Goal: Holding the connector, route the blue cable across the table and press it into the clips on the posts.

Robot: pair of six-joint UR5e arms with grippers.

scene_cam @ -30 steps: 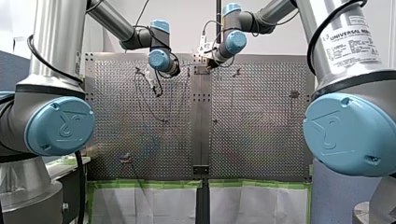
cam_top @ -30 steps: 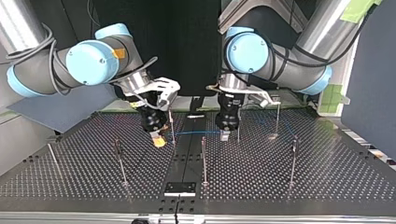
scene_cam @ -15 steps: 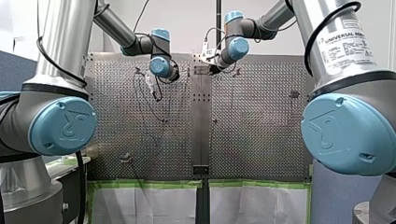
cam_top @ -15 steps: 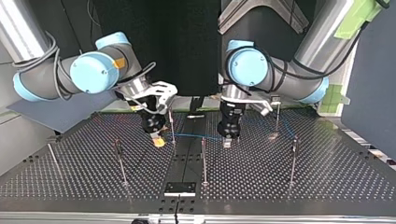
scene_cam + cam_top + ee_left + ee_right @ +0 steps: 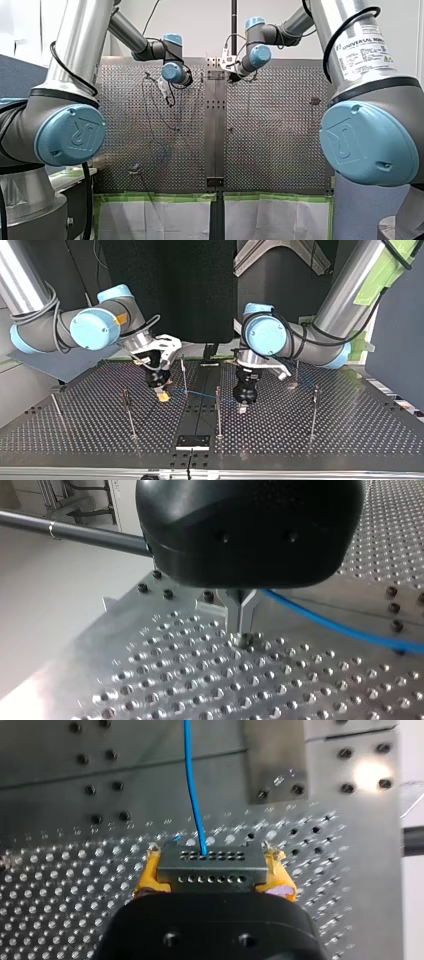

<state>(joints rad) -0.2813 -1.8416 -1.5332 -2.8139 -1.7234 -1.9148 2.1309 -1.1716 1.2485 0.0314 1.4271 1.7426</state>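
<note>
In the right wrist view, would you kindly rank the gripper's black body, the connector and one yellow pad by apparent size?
1. The black body of my right gripper, largest, though it is also nearest the camera.
2. The connector.
3. A yellow pad, smallest; the two pads look alike.

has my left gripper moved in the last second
Yes. In the top view my left gripper has come toward the camera: its tip was level with the middle post's top, now well below it.

blue cable (image 5: pixel 200 393) runs between right hand (image 5: pixel 163 397) and left hand (image 5: pixel 242 408) | posts (image 5: pixel 218 412) upright
</note>
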